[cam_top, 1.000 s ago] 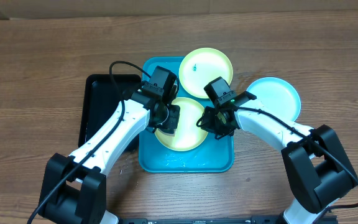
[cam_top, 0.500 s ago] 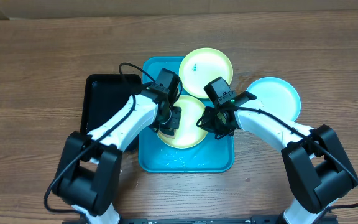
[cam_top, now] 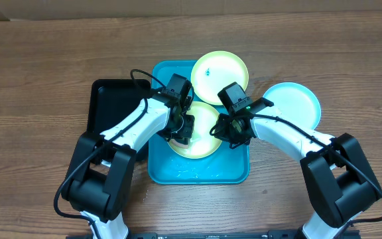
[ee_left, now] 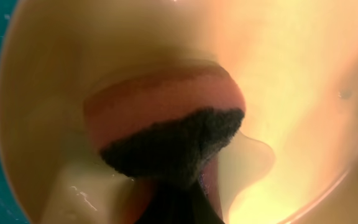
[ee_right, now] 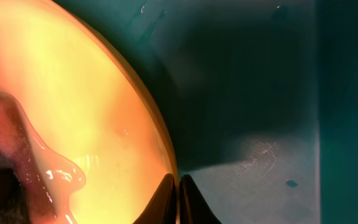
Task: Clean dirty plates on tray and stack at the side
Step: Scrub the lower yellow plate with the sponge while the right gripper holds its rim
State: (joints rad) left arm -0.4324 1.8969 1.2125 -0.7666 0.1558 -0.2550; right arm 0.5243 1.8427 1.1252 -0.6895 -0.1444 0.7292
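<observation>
Plate (ee_right: 104, 93) rim clamped in right pincer (ee_right: 178, 196) tips.

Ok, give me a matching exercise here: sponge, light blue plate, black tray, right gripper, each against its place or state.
Things:
1 sponge
2 light blue plate
3 black tray
4 right gripper

Places or states:
A left of the turquoise tray
B shut on the rim of the yellow-green plate in that tray
C pressed on that plate's face
D on the table, right of the turquoise tray

Pairs: 1-C, 2-D, 3-A, 4-B
</observation>
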